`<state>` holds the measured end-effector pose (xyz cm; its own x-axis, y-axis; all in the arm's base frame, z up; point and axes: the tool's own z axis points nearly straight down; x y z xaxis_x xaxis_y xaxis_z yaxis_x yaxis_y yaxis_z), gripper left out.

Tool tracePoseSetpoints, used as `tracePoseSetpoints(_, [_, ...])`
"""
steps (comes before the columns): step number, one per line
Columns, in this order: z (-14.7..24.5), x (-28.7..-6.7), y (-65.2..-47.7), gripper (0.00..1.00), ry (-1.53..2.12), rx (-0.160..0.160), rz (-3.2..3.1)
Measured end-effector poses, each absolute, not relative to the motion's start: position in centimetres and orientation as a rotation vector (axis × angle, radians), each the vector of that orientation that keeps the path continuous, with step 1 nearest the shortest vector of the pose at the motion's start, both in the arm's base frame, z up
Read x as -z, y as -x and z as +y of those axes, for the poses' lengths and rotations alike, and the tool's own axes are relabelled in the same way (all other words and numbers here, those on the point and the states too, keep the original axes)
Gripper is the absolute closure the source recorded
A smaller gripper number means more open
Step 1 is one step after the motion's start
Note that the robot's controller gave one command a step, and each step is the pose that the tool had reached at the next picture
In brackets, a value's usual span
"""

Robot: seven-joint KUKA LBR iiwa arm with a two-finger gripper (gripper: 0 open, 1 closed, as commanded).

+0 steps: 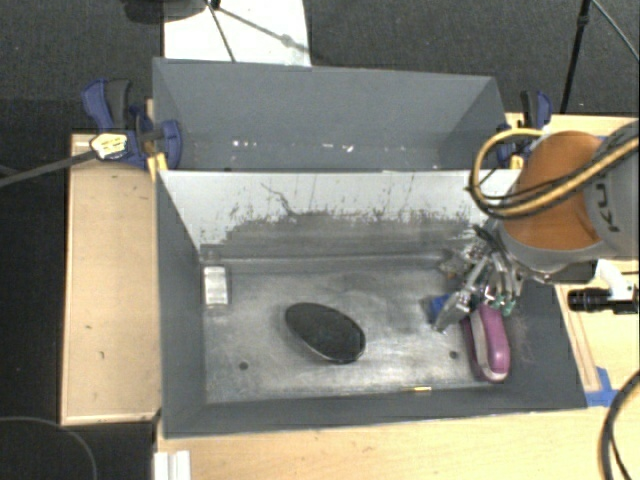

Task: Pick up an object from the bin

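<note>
- In the camera view, the grey metal bin (330, 113) holds few things, so you have room to work. The gripper (482, 286) hangs low over the right end of the bin floor, close to the right wall.
- Just below the gripper, towards the bin's front right corner, lies a purple, elongated, rounded plastic piece (492, 346) with a paler stripe along it. Its upper end is touching the gripper or very nearly so, and I judge it to be the thing to take.
- You cannot tell from here whether the gripper is released or clenched, and nothing shows clearly as held. Check this before you descend or lift.
- A small blue scrap (438, 311) sits just beside the gripper on its left. Keep it out of the grasp.
- Close across the purple piece's narrow width, near its middle, not at its tip, so it does not swing.
- Lift straight up, because the sloped right wall is near.
- The black, flat, oval pebble-like object (324, 332) in the middle and the small pale block (216, 286) by the left wall lie well apart, so leave them alone.
</note>
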<state>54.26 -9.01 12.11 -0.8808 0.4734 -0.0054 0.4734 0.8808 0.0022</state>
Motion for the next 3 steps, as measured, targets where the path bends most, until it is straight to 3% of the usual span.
tracePoseSetpoints(1, [-13.7,-7.7,-55.5,0.0,-0.973,-0.008,2.973])
tracePoseSetpoints(2, [-12.0,-7.2,-50.5,0.0,-1.152,-0.012,2.917])
tracePoseSetpoints(3, [-12.2,-7.2,-50.3,1.0,-1.157,-0.009,2.924])
